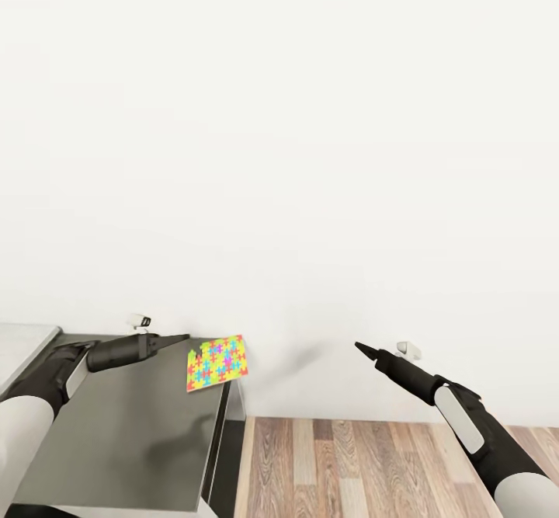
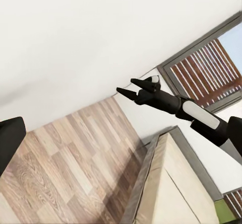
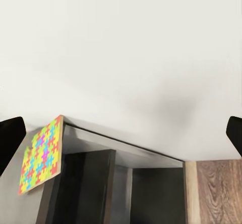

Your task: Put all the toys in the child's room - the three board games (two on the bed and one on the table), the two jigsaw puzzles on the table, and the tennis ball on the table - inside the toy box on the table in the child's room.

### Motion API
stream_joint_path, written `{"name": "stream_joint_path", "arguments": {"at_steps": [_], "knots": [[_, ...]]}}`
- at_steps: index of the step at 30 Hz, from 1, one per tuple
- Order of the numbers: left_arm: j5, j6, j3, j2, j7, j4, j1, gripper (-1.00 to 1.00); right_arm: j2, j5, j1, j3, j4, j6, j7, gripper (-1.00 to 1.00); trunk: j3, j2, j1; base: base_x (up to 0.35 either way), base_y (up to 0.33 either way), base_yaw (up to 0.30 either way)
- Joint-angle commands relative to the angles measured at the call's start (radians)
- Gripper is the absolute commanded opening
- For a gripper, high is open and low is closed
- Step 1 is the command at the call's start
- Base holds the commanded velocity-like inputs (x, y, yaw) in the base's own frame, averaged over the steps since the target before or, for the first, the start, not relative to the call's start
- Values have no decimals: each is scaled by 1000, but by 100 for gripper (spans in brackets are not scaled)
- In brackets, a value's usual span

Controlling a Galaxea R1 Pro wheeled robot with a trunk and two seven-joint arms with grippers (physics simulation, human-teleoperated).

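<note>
Head view, table: the dark grey corner section of the table point(image 1: 132, 432) fills the 7 to 8 o'clock part of the frame, against a bare white wall point(image 1: 295, 130); wood floor point(image 1: 373, 464) lies at 5 o'clock.
Head view, puzzle: one jigsaw puzzle point(image 1: 217, 363) lies at the table's far right corner, touching the top and close to the edge by the wall, a little below centre toward 7 o'clock.
Head view, left gripper point(image 1: 182, 338): its tip points at the puzzle from 9 o'clock, near it but apart. The fingers look drawn to one point, but I judge them wide open and holding nothing.
Head view, right gripper point(image 1: 360, 346): over the floor at 4 o'clock, well apart from the table, tip also narrowed to a point; it carries nothing.
Left wrist view: the right gripper point(image 2: 123, 91) shows past centre toward 1 o'clock, its fingers slightly parted at the tips. The bed point(image 2: 176, 183) sits at 5 o'clock, a window point(image 2: 212, 68) at 2 o'clock.
Right wrist view: the puzzle point(image 3: 41, 154) rests at 8 o'clock on the table point(image 3: 85, 183); dark finger pads point(image 3: 10, 138) stand at both side edges, so these jaws are released wide.
Doing the step well: the puzzle is thin and flat, so I would keep the left jaws parted, come in low over the overhang side and pinch an edge, not press down from above.
Risk: a push could slide it off the corner.
</note>
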Motion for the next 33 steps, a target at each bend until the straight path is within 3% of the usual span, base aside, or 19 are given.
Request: {"name": "stream_joint_path", "arguments": {"at_steps": [1,22,33], "knots": [[0,11,0,0,-4,0,-1,100,-1,-8,-1,2,0,5,-1,100,0,-2,1,0,0,0],[-1,11,0,0,-4,0,-1,100,1,-8,-1,3,0,5,-1,100,33,-2,1,0,0,0],[-2,11,-1,-1,-4,0,-1,100,1,-8,-1,4,-1,5,-1,100,37,-2,1,0,0,0]]}}
